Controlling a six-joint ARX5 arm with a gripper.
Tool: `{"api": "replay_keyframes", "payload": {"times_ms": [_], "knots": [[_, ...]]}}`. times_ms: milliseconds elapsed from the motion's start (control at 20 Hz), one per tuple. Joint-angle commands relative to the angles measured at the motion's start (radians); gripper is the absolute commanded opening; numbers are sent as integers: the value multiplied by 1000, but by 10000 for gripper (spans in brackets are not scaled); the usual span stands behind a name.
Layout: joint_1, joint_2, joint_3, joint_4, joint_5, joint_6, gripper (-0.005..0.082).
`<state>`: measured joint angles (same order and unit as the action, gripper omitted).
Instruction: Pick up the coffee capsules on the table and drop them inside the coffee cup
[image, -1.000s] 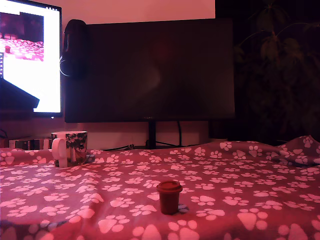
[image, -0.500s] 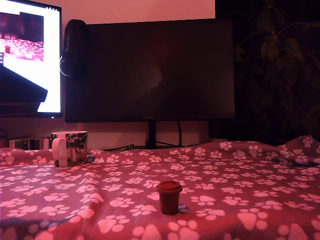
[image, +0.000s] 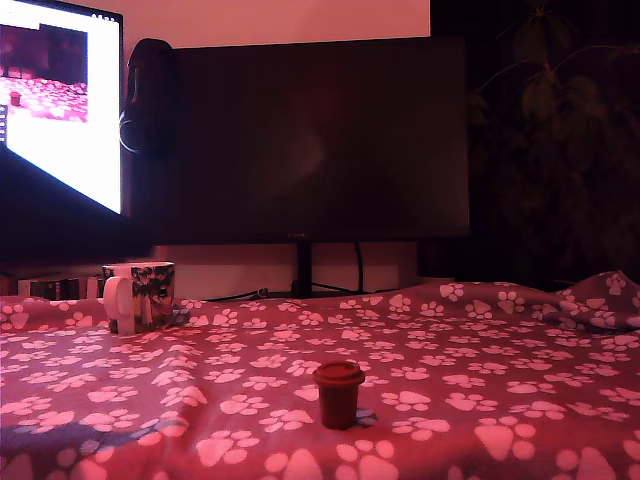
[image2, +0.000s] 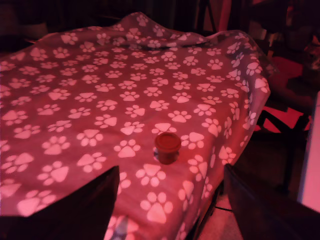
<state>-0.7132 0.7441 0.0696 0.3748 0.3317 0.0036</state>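
Note:
One dark red-brown coffee capsule (image: 339, 393) stands upright on the paw-print table (image: 470, 400), near its front edge. The coffee cup (image: 140, 295), leaf-patterned with a thick white handle, sits far back at the exterior view's left. In the wrist view my gripper (image2: 171, 169) is open, its two dark fingers (image2: 85, 210) wide apart with nothing between them. The capsule (image2: 167, 147) stands just beyond the gap, apart from both fingers. In the exterior view only a dark mass of the arm (image: 50, 225) shows at the left edge. The cup is out of the wrist view.
A large dark monitor (image: 300, 140) and a lit screen (image: 70, 110) stand behind the table. The cloth bunches into a fold (image: 600, 300) at the exterior view's right. In the wrist view the table edge (image2: 225, 165) drops off close beside the capsule, with dark furniture legs (image2: 285, 130) beyond.
The arm's dark shape at the exterior view's left has grown and now covers more of the lit screen's lower part. Capsule and cup have not moved.

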Motion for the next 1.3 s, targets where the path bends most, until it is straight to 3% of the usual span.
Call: {"api": "replay_keyframes", "payload": {"times_ms": [0,250,750,1250], "knots": [[-11,62,-23,54,2,5,606],[-35,245,-23,228,6,4,606],[-56,439,-22,474,0,6,606],[-87,620,97,459,3,24,606]]}}
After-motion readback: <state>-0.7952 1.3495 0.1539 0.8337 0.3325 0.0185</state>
